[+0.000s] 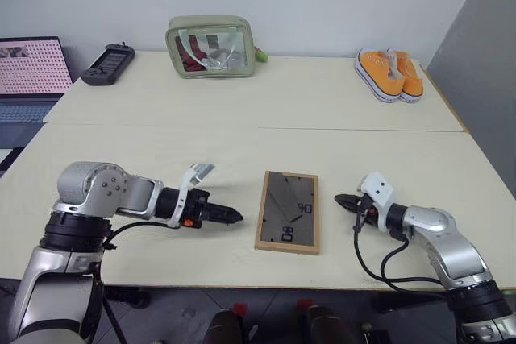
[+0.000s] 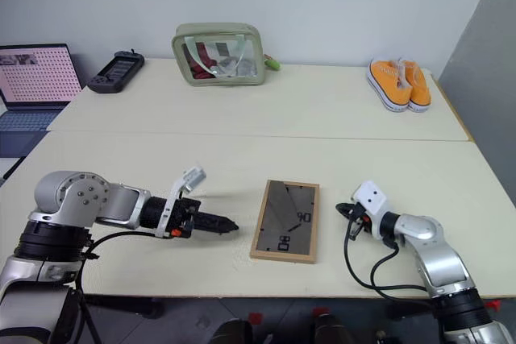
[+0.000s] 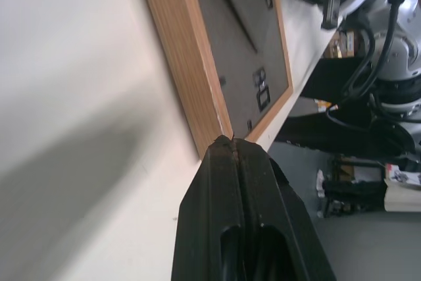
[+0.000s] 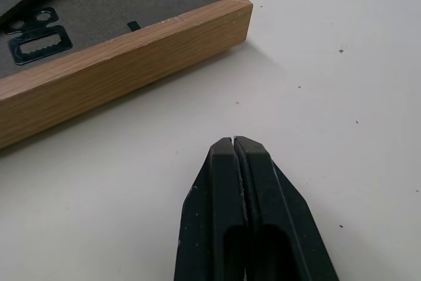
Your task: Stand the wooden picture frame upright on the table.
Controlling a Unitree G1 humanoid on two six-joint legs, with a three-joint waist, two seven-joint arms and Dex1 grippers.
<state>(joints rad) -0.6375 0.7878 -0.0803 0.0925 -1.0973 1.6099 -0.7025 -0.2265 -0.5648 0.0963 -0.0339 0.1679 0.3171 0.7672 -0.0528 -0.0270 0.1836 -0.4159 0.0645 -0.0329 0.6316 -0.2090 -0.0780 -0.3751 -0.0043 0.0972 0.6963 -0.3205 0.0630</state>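
The wooden picture frame (image 1: 288, 212) lies flat, face down, near the front edge of the table (image 1: 242, 142); its dark back with a prop leg and black fittings faces up. My left gripper (image 1: 235, 216) is shut and empty, pointing at the frame's left side from a short gap away. My right gripper (image 1: 339, 199) is also shut and empty, a little to the right of the frame, pointing at it. In the left wrist view the frame (image 3: 217, 57) sits just beyond the closed fingers (image 3: 240, 228). The right wrist view shows the frame's corner (image 4: 131, 37) ahead of the closed fingers (image 4: 243, 222).
At the back of the table stand a green pouch (image 1: 211, 47), a black handheld device (image 1: 107, 64) and a pair of orange shoes (image 1: 389, 74). A laptop (image 1: 31, 70) sits off the table's left side. The table's front edge runs close behind both grippers.
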